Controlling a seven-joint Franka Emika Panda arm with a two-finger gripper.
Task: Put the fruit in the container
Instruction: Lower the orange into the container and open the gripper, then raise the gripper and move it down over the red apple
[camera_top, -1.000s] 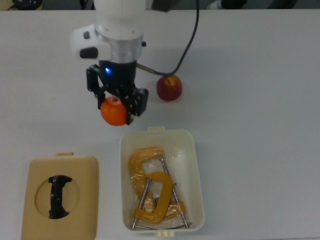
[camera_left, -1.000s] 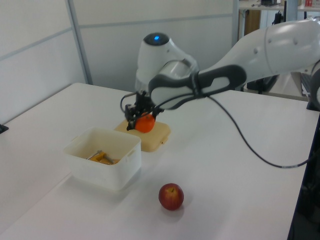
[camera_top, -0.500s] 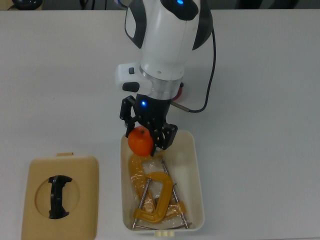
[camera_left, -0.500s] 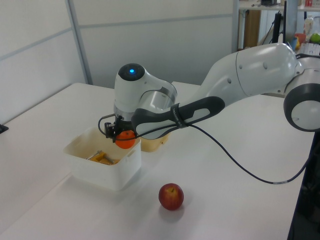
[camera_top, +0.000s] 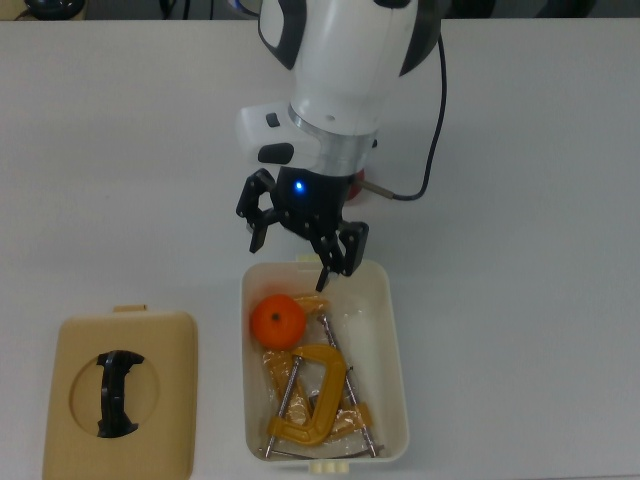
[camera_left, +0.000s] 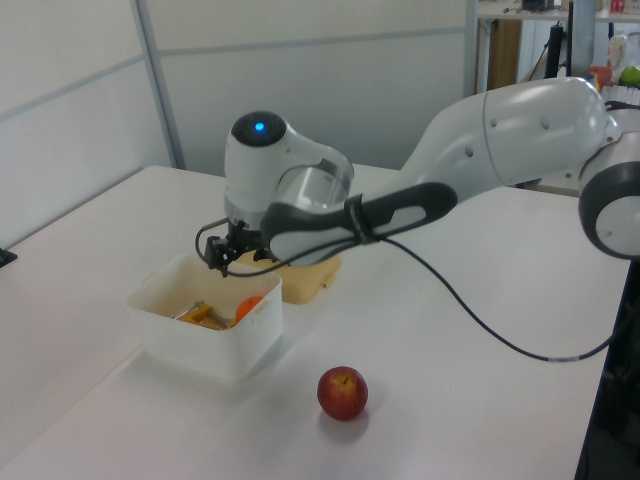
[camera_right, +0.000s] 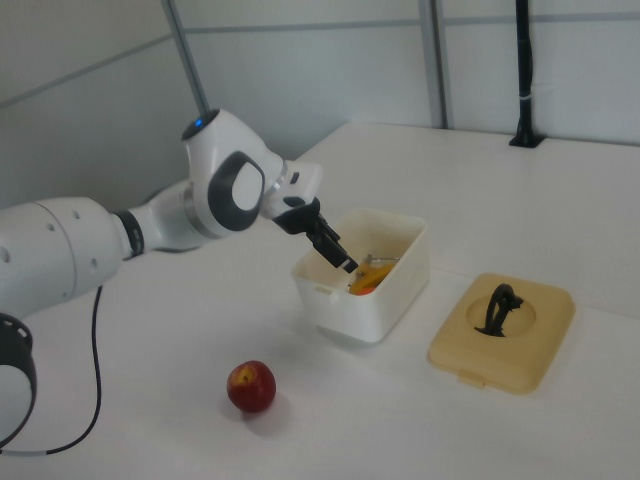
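top view: the gripper, fingers now spread wide and empty, hangs over the container's far rim; the orange, gripped half a second ago, lies inside beside the c-clamps. the apple waits on the table.

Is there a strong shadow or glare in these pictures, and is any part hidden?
Top view: light is even, no glare, and the arm hides the apple. Left view: the apple casts a soft shadow on the table. Right view: the container wall hides most of the orange.
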